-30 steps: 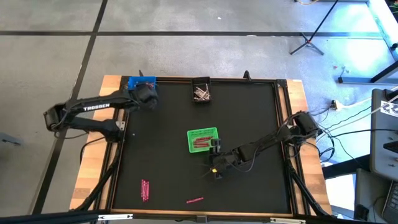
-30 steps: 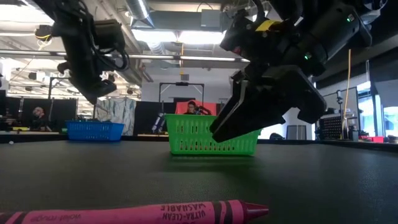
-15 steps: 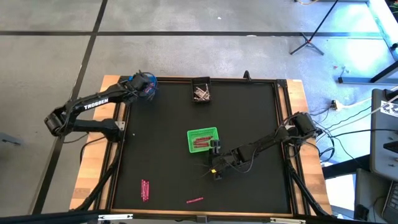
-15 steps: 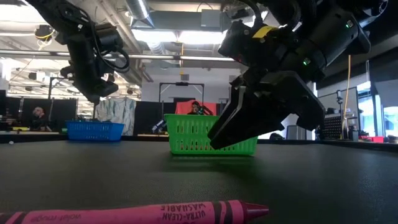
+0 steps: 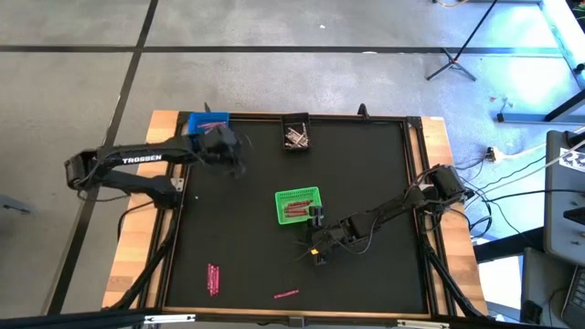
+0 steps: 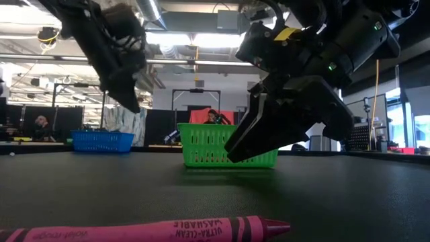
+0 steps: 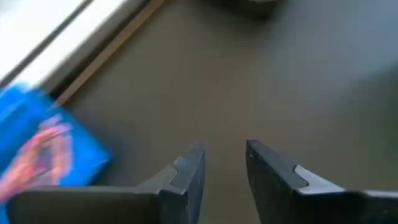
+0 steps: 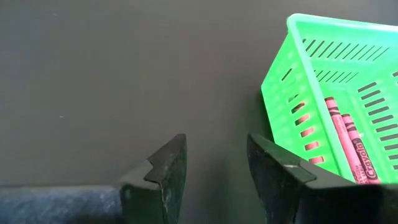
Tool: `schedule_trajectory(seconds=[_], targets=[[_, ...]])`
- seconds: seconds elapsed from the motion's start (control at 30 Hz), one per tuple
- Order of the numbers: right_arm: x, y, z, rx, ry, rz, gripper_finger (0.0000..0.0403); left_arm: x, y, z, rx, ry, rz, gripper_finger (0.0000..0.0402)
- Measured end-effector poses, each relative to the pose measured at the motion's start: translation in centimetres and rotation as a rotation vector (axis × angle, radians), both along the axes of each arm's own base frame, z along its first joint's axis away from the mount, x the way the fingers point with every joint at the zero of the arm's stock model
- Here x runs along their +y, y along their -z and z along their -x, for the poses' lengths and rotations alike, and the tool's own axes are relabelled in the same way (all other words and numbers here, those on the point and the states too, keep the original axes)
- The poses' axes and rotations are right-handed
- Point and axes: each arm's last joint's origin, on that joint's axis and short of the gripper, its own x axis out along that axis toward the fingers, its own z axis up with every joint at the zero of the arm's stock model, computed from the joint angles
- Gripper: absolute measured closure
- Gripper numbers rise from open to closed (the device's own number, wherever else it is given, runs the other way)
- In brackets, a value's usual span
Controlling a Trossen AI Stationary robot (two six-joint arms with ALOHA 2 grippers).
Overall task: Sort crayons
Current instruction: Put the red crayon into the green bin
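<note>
Red crayons lie in the green bin (image 5: 297,206), also in the right wrist view (image 8: 345,140). Pale crayons lie in the black bin (image 5: 295,135). Pink crayons lie in the blue bin (image 5: 207,121), blurred in the left wrist view (image 7: 43,149). Loose pink crayons lie flat on the mat near the front edge (image 5: 213,279) (image 5: 286,294); one shows close in the low view (image 6: 154,232). My left gripper (image 7: 225,154) is open and empty above the mat, just right of the blue bin (image 5: 233,155). My right gripper (image 8: 216,152) is open and empty, tilted down beside the green bin's near side (image 5: 313,242).
The black mat (image 5: 366,164) is framed by a raised wooden edge (image 5: 430,137). The three bins stand on its far half, the green one near the middle. Open mat lies between the green bin and the loose crayons. People show in the room behind (image 6: 41,122).
My left gripper has first gone toward the far edge over the blue bin, then swung away from it toward the table's right and near side, out over the bare mat. My right gripper has stayed beside the green bin.
</note>
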Motion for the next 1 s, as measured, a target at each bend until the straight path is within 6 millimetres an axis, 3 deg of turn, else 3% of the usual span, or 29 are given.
schedule_trajectory(seconds=[0.27,0.53,0.63,0.83,1.0], targets=[[0.1,-0.3,-0.3,-0.047,0.014,-0.035,0.0235,-6.2,-0.8,-3.0,-0.161,0.274,0.029,0.0295],[0.7,-0.9,-0.7,-0.093,-0.021,-0.198,0.0235,-12.9,-1.3,-3.7,-0.292,0.356,0.044,0.0295],[1.0,-1.2,-0.9,-0.123,-0.017,-0.295,0.0235,-15.3,-0.8,-3.6,-0.301,0.376,0.055,0.0295],[3.6,-2.4,-0.6,-0.245,-0.093,-0.375,0.0231,-20.1,1.1,-3.4,-0.295,0.435,0.103,0.0295],[5.7,-2.2,-0.2,-0.297,-0.118,-0.384,0.0189,-23.9,2.8,-3.6,-0.345,0.514,0.111,0.0295]])
